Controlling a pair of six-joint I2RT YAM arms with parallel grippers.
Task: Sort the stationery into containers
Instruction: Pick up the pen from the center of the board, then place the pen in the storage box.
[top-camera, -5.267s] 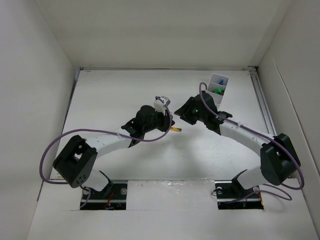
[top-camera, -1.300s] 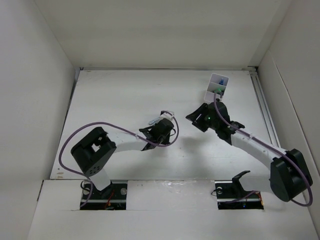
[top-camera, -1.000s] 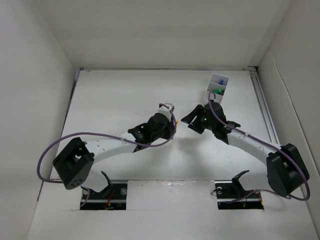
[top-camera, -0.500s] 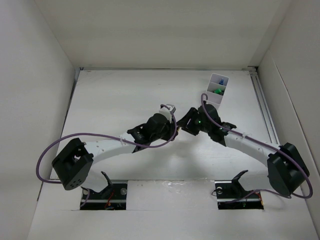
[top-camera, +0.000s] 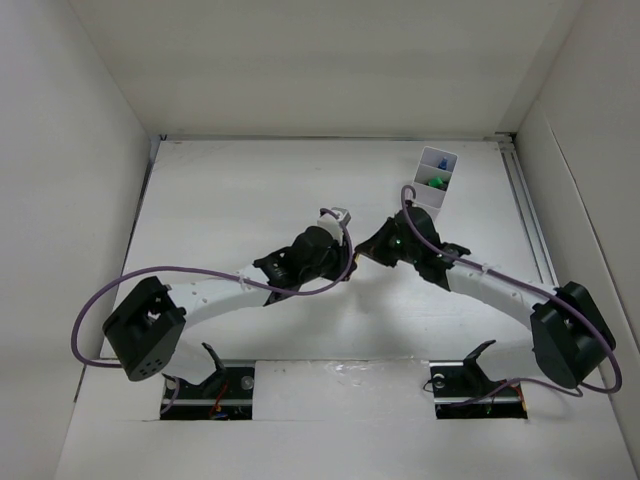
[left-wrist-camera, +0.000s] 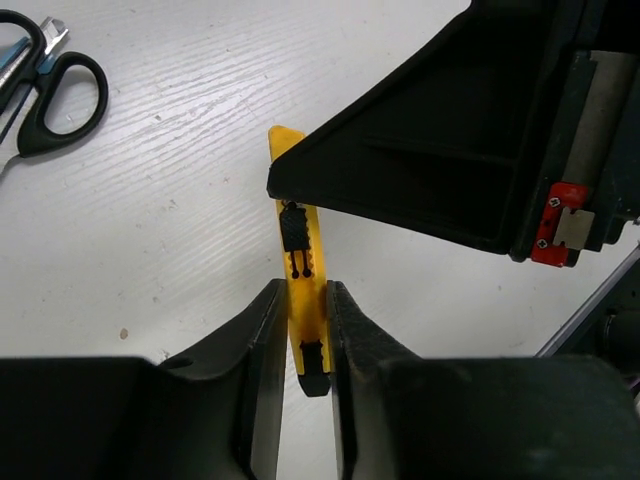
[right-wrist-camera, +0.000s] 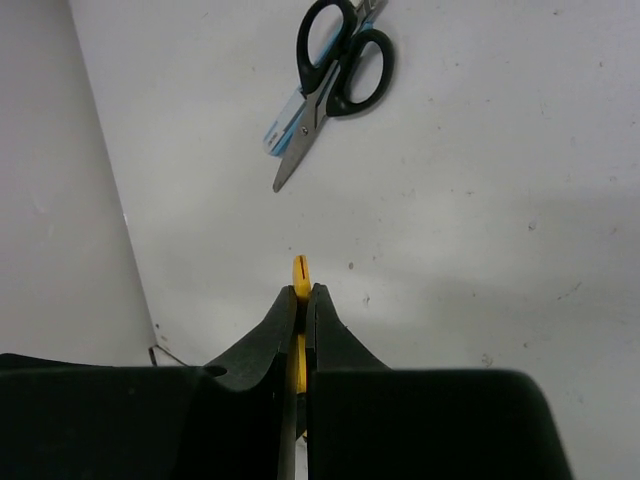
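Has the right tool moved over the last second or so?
Yes. In the top view the right tool has shifted left, away from the white container, meeting the left tool on the yellow cutter.

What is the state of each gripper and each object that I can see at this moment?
cutter: clamped from two sides at once.
left gripper: shut on the cutter.
right gripper: shut on the cutter.
scissors: blades shut, lying flat on the table.
container: holds a green item and a blue item.
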